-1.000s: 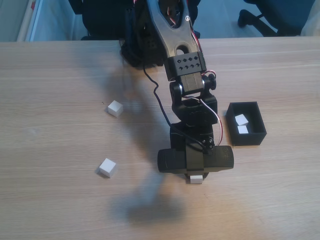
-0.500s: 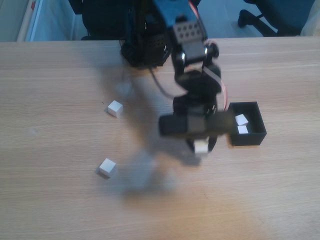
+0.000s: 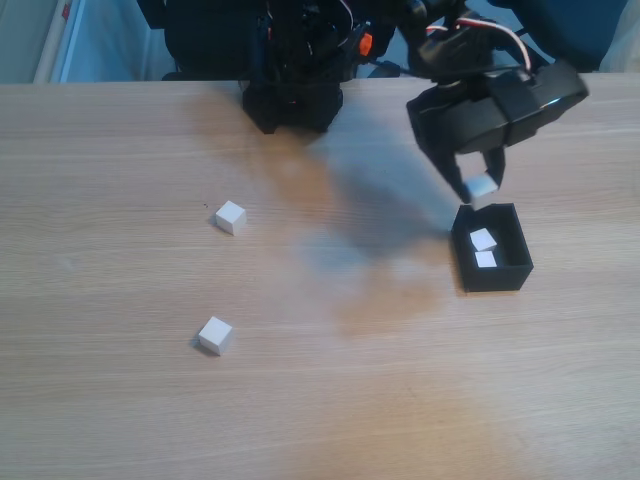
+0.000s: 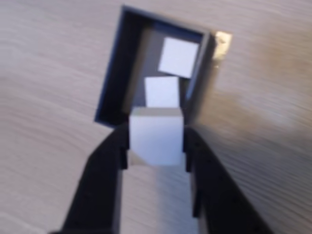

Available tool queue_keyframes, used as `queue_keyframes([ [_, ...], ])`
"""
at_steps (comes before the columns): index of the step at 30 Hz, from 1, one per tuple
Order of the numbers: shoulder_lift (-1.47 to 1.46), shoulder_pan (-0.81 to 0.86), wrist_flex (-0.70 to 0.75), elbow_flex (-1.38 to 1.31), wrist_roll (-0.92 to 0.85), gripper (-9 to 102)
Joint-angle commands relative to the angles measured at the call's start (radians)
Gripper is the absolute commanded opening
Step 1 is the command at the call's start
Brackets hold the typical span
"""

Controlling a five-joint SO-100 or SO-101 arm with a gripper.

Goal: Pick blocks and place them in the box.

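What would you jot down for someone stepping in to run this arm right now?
Gripper: jaws shut on a white block, held in the air just over the arm-side edge of the black box.
Done: two blocks already lie in the box.
Left: release the held block into the box, then fetch the two blocks on the table, one at and one at in the fixed view.

Fixed view faces the arm across the table; slightly blurred wrist view shares the box.
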Motion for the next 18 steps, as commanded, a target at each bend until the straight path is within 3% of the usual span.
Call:
queue_keyframes([
  [1,0.002,-0.031,-0.06,-0.029,-0.012,2],
  [10,-0.005,-0.064,-0.196,0.014,-0.118,11],
  [18,0.064,-0.021,-0.196,0.106,-0.141,11],
])
